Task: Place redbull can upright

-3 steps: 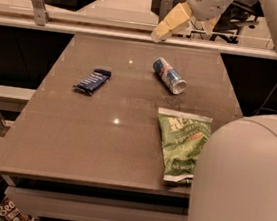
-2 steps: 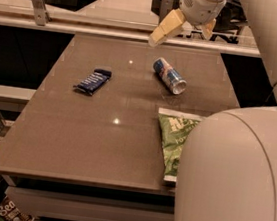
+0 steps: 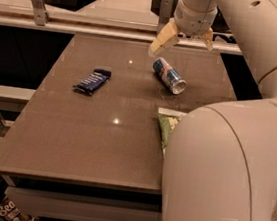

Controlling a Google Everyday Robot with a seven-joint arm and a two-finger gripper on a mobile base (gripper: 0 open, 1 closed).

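Pale arm casing (image 3: 221, 178) fills the lower right of the frame, a rounded bulk that blocks the near right corner of the table (image 3: 74, 145). The table is a flat brown surface with two small light glints on it, running from the lower left up toward the top centre.

Just left of the casing, right of centre, a green chip bag (image 3: 166, 126) lies flat on the tabletop; only its left strip shows, the rest hidden behind the arm.

Farther back, left of centre, a dark-blue snack bar wrapper (image 3: 92, 80) lies flat at a slant, well apart from the bag.

Beyond the bag, in the upper middle of the frame, the redbull can (image 3: 169, 76) lies on its side on the table, blue and silver, its shiny end facing the lower right. Nothing touches it.

Above the can, at the top centre, the gripper (image 3: 181, 47) hangs over the far part of the table, its two cream fingers (image 3: 162, 39) spread wide with nothing between them, clear of the can.
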